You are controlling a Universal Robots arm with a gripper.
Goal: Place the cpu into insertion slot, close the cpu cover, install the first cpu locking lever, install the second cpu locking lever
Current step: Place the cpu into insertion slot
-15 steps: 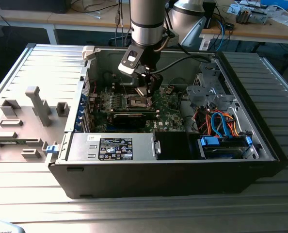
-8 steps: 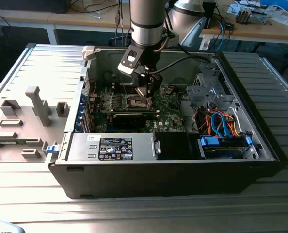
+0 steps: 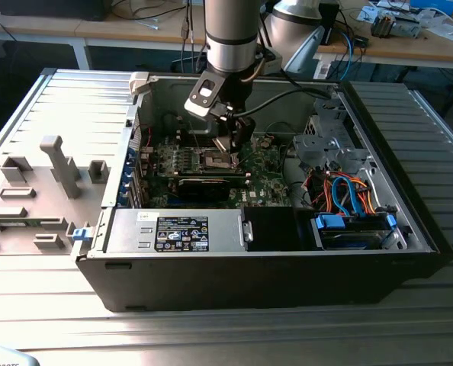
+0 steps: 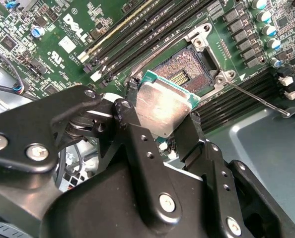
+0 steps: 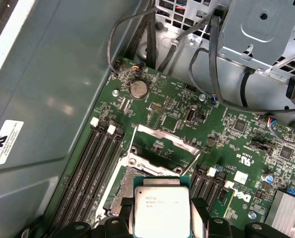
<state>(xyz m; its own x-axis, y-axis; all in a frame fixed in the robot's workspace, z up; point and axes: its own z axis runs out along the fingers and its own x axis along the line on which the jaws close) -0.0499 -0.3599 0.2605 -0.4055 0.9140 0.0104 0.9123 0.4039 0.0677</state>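
Your exterior view stands off and above, looking down into the whole open computer case (image 3: 211, 282), with the arm (image 3: 230, 38) near its middle. Both wrist views sit close over the green motherboard (image 5: 227, 144) (looking from opposite sides of the gripper (image 4: 160, 116)). They share the insertion slot (image 4: 184, 69) and the cpu (image 4: 162, 106).

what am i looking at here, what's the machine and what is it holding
This is a robot arm reaching down into an open computer case that lies on a ribbed metal table. The exterior view is taken from off the arm; both wrist views come from cameras riding near its claw. The claw is shut on the cpu, a small silver-topped chip, held over the insertion slot on the green motherboard; it looks not yet seated. The cpu cover stands open.
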